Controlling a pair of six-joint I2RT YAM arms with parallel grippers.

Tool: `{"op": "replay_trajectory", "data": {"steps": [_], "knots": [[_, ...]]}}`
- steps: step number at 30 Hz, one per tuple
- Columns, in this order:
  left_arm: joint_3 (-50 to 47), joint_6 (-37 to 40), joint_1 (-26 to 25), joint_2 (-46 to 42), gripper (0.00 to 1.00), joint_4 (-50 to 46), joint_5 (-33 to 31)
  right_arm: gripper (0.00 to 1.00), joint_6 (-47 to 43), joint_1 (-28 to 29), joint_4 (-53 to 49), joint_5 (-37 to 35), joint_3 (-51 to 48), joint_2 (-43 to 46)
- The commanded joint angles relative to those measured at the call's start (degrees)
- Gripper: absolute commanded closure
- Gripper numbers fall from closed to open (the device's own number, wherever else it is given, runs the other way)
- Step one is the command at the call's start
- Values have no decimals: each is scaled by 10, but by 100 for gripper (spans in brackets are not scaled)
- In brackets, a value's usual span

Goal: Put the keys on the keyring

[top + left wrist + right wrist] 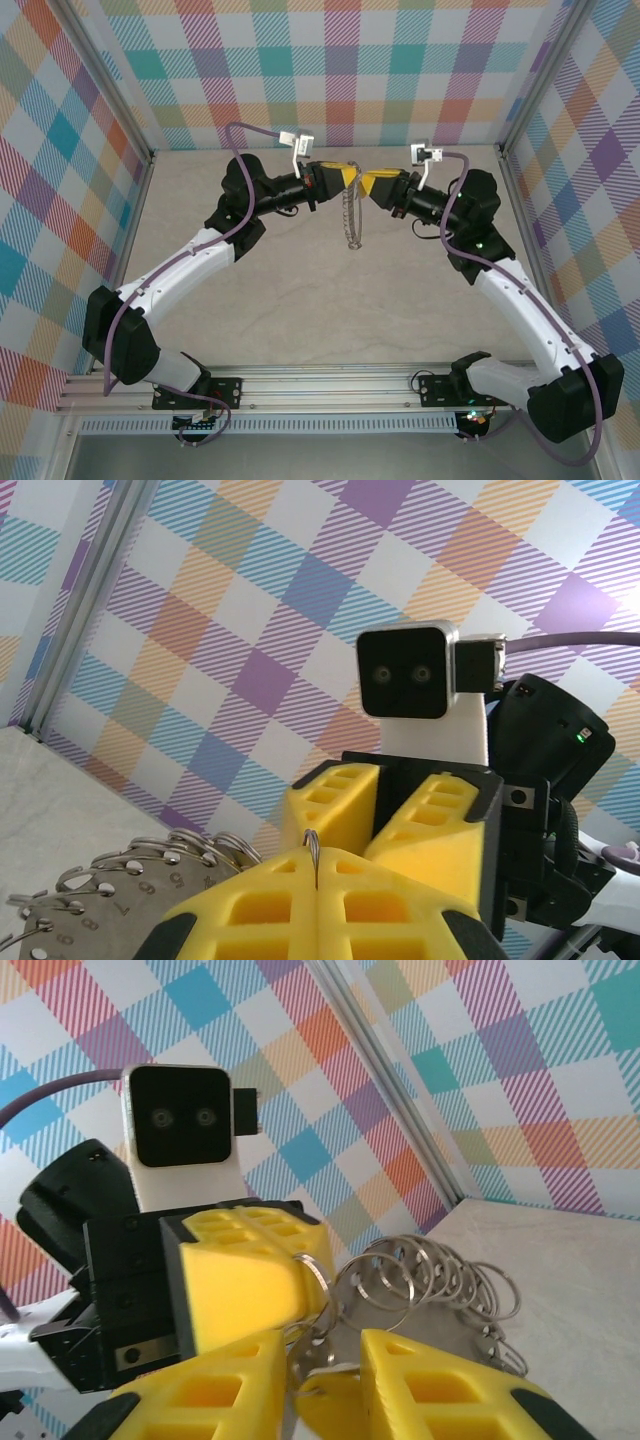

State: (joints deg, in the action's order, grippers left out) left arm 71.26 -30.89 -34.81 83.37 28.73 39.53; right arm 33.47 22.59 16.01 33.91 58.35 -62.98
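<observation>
Student: Keyring location is requested.

Tutor: It is seen as a string of silvery split rings. It is hung straight down over the table from the point where the two raised grippers meet, at mid-width of the overhead view. In the left wrist view the rings are fanned out beside a grey plate stamped with numerals.

Student: Left gripper state is requested.

Tutor: Its yellow fingers are pressed together, and a thin edge of ring wire is pinched between them.

Student: And the right gripper?

Tutor: Its fingers are held slightly apart, tip to tip with the left gripper. A flat yellow piece is lodged in the gap, just below the rings. Whether it is clamped or merely enclosed cannot be told, nor can its kind.
</observation>
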Motion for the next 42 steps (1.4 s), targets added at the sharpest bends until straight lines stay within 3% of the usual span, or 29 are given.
{"op": "replay_trajectory", "data": {"steps": [1, 42], "knots": [[7, -6, -6, -16, 100, 35, 4, 74, 9, 4, 31, 13, -13, 12], [5, -10, -9, -9, 100, 37, 13, 73, 33, 6, 94, 1, 18, -38]]}}
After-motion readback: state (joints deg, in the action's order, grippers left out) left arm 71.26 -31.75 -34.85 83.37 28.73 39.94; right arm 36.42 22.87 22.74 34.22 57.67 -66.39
